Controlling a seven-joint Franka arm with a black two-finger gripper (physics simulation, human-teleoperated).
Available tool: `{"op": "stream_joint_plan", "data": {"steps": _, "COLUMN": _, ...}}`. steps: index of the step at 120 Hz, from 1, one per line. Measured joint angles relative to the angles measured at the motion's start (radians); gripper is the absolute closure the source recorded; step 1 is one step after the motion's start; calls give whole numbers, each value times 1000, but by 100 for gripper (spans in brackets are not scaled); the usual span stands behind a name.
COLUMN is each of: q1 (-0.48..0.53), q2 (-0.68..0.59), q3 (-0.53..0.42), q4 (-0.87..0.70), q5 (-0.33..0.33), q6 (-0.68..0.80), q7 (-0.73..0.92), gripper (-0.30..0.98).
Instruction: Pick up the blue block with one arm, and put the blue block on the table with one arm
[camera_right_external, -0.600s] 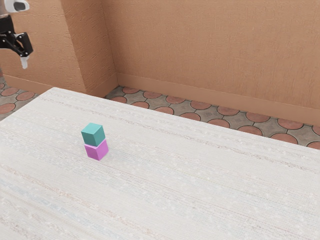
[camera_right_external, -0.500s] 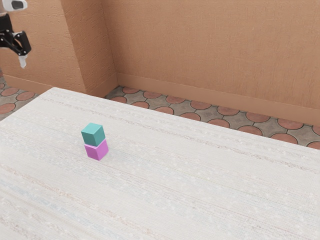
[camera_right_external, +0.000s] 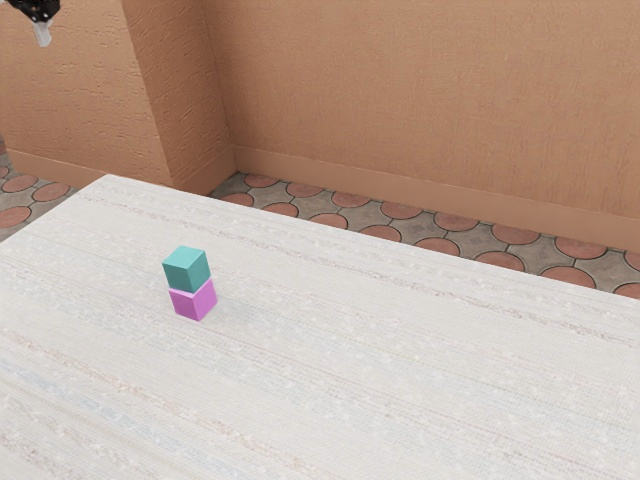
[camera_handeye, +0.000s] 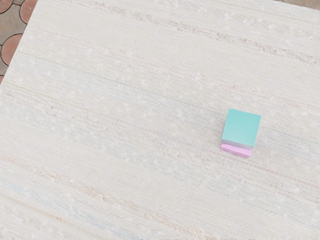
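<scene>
End effector (camera_right_external: 43, 33) at the upper left of the exterior view, above and well apart from the pink block (camera_right_external: 194, 301), which serves as the landmark. Whether its gripping parts stand apart or together cannot be told from the views. The pink block rests on the bench (camera_right_external: 400, 350), a pale surface with faint streaks. Directly on top of the pink block, touching it, sits the blue block (camera_right_external: 186, 270), greenish in shade and upright; it is clear of the end effector. In the wrist view, the upper face of the blue block covers most of the pink block, of which a narrow strip shows. Beyond the pink block and the bench's far edge lie a floor (camera_right_external: 405, 212) of rounded reddish tiles and a tan wall (camera_right_external: 420, 110).
</scene>
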Motion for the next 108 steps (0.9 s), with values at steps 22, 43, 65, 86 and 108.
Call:
{"op": "stream_joint_plan", "data": {"steps": 22, "q1": -63, "q2": 6, "q3": 6, "q4": -21, "q5": -36, "q6": -3, "q7": -1, "gripper": 0}}
{"op": "stream_joint_plan", "data": {"steps": 43, "q1": -162, "q2": -109, "q3": -4, "q4": -371, "q5": -104, "q6": 56, "q7": -9, "gripper": 0}}
{"op": "stream_joint_plan", "data": {"steps": 65, "q1": -243, "q2": -215, "q3": 59, "q4": -883, "q5": -100, "q6": 348, "q7": -3, "gripper": 0}}
{"op": "stream_joint_plan", "data": {"steps": 86, "q1": -250, "q2": -176, "q3": 140, "q4": -1117, "q5": -97, "q6": 661, "q7": 10, "gripper": 0}}
{"op": "stream_joint_plan", "data": {"steps": 108, "q1": -234, "q2": 6, "q3": 146, "q4": -1004, "q5": -124, "q6": 863, "q7": 75, "gripper": 0}}
